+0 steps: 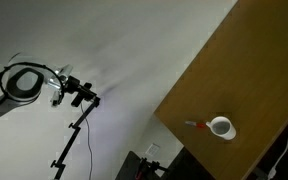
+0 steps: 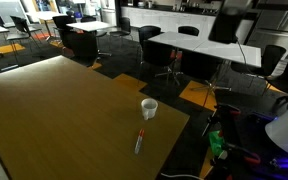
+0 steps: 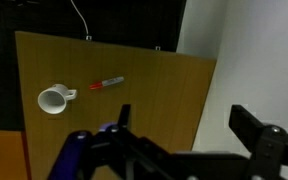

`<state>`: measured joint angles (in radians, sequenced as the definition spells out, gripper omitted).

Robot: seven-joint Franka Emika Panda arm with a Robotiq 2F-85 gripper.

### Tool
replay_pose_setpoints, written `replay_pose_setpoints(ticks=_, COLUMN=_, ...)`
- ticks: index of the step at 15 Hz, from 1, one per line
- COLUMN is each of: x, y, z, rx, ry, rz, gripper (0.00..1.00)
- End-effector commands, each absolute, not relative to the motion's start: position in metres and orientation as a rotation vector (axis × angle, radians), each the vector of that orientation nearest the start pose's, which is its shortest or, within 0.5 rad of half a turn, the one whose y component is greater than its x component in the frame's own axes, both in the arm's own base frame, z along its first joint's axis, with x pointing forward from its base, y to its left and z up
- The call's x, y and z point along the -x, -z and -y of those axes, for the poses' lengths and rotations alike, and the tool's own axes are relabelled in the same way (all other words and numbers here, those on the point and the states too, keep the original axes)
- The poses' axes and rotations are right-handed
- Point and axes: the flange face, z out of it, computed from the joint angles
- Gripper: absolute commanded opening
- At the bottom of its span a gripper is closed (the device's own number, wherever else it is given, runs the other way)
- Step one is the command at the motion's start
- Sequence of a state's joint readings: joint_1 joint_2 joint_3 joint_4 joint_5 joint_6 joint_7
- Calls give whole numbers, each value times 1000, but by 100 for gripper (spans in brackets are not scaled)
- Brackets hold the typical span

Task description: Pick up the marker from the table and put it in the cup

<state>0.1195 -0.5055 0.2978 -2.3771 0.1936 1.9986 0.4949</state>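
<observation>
The red marker with a whitish end (image 3: 107, 82) lies on the brown wooden table (image 3: 154, 90), just beside the white cup (image 3: 52, 100). Both show in both exterior views: the marker (image 2: 139, 142) near the table's edge, the cup (image 2: 149, 108) upright next to it; again the marker (image 1: 194, 125) and the cup (image 1: 221, 127). My gripper (image 3: 184, 120) is open and empty, high above the table, with its fingers straddling the table's edge. The gripper shows in exterior view 1.
The table (image 2: 64, 120) is large and mostly bare. Office tables and chairs (image 2: 194, 45) stand behind it. My arm with its looped cable (image 1: 24, 82) is off to the side. A white wall or floor (image 3: 259, 60) lies past the table's edge.
</observation>
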Motion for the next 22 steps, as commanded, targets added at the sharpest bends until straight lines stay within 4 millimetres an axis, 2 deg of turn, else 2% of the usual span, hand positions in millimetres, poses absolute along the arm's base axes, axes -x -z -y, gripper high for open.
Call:
replay_pose_setpoints(ticks=1, x=-388, y=-487, z=-184, rx=3033, ry=172, rz=-567, gripper=100)
replay_pose_setpoints(ticks=5, x=-398, y=-460, z=-175, rx=2982, ry=138, rz=-876, gripper=100)
replay_pose_setpoints(ticks=10, x=-407, y=-417, z=-166, rx=2926, ry=32, rz=-1165, gripper=100)
replay_pose_setpoints(ticks=16, x=-419, y=-364, z=-139, rx=2821, ry=53, rz=-1466, gripper=100)
replay_pose_setpoints(ticks=18, x=-422, y=-350, z=-127, rx=2792, ry=86, rz=-1525, gripper=100)
replay_pose_setpoints(ticks=19, x=-422, y=-346, z=-121, rx=2800, ry=99, rz=-1494, gripper=100)
replay_pose_setpoints(ticks=20, x=-422, y=-353, z=-130, rx=2820, ry=59, rz=-1474, gripper=100)
replay_pose_setpoints(ticks=22, x=-424, y=-345, z=-122, rx=2810, ry=61, rz=-1488, gripper=100)
